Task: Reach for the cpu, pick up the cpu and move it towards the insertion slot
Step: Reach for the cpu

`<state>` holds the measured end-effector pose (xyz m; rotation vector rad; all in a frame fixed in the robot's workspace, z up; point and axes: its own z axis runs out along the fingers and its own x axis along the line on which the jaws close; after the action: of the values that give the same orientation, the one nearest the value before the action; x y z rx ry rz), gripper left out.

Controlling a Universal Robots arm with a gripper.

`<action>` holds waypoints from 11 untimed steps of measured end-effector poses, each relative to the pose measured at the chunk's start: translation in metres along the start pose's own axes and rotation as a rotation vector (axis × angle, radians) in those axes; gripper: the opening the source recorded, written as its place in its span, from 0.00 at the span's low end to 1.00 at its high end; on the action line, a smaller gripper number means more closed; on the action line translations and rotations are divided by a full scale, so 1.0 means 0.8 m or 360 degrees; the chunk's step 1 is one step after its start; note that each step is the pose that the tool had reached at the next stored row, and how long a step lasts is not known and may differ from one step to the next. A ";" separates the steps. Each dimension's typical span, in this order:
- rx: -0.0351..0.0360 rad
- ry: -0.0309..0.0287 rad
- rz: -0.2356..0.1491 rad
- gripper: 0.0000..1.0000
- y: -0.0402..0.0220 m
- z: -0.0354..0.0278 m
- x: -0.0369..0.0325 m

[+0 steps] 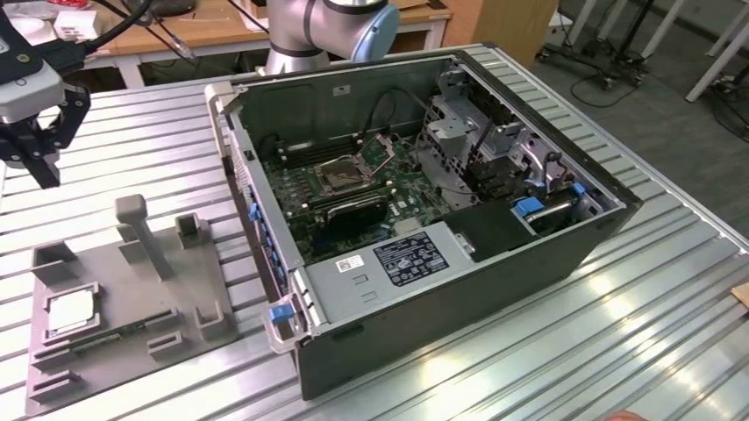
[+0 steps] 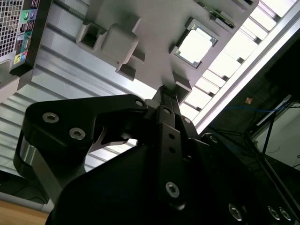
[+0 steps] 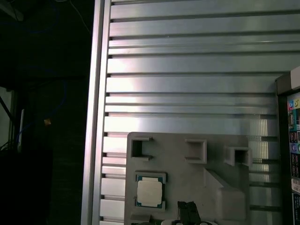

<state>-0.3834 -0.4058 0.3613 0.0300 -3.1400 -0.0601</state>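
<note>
Black gripper (image 2: 165,90) housing looms closest in the second wrist view, jaws pinched together on nothing, aimed at the grey tray (image 2: 154,28) where the cpu (image 2: 196,46) lies flat, glare whitening its face. The first wrist view shows that cpu (image 3: 150,191) as a pale silver square edged in green. The exterior view adds the open computer case (image 1: 468,307) on the slatted surface (image 1: 655,333), the insertion slot (image 1: 347,175) shiny-framed on its green board (image 1: 398,189), with the gripper (image 1: 45,171) at ten o'clock from the case and the grey tray (image 1: 129,303) at eight o'clock.
</note>
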 end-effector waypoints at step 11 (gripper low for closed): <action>0.0000 -0.00002 0.0000 0.10 -0.0001 0.0040 0.0000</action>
<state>-0.3834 -0.4058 0.3581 0.0300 -3.1401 -0.0601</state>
